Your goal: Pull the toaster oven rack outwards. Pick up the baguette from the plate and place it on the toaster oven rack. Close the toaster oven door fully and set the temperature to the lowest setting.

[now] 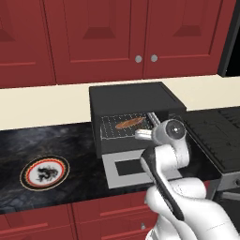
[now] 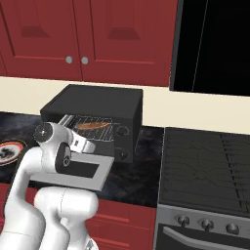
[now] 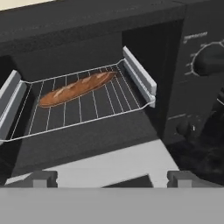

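Note:
The black toaster oven [image 1: 126,96] stands on the counter with its grey toaster oven door [image 1: 112,169] folded down flat in front. Inside, the wire toaster oven rack [image 3: 87,111] is pulled partway out, and the brown baguette [image 3: 76,89] lies diagonally across it. My gripper [image 3: 113,178] hovers open just above the lowered door [image 3: 109,164], facing the cavity, with nothing between its fingertips. The white plate [image 1: 44,172] with its red rim sits bare on the counter to the oven's left. Two dark knobs [image 3: 210,59] sit on the right control panel.
A black stovetop [image 2: 210,156] with oven knobs below adjoins the counter on the right. Red cabinet doors [image 1: 103,37] run along the wall above, and a tall black panel [image 2: 215,44] hangs above the stove. Dark marble counter [image 1: 42,140] stretches left of the oven.

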Tool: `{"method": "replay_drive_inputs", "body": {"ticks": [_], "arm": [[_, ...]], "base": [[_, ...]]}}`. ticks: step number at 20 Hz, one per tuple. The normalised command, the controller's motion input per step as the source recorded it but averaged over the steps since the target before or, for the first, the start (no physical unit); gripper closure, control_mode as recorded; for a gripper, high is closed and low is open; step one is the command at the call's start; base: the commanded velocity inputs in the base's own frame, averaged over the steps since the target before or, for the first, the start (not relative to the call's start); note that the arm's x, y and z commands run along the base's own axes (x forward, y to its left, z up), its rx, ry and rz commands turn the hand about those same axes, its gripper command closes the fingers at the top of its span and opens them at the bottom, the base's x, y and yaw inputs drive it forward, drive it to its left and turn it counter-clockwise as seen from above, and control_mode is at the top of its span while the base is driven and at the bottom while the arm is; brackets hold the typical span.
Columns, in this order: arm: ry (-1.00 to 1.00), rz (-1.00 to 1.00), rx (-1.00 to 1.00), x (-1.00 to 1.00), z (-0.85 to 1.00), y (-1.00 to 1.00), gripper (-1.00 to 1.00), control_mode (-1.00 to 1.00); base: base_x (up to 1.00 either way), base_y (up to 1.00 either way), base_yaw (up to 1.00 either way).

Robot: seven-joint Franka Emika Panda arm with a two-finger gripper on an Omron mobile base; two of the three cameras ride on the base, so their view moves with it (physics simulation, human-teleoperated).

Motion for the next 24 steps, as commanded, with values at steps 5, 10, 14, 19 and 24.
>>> {"method": "replay_drive_inputs", "body": {"ticks": [5,10,14,19,24], "arm": [[0.27,0.0,0.11,-0.95,0.0,-0.95,-1.0,-1.0],[0.42,0.03,0.11,-0.25,-0.06,-1.0,-1.0,-1.0],[0.19,0.32,0.0,0.21,-0.61,-0.84,-1.0,-1.0],[0.0,0.47,0.01,0.25,-0.72,-0.81,-1.0,-1.0],[0.0,0.66,0.04,0.06,-0.76,-0.47,-1.0,-1.0]], "base": [[0.0,0.0,0.0],[0.0,0.0,0.0],[0.0,0.0,0.0],[0.0,0.0,0.0],[0.0,0.0,0.0]]}}
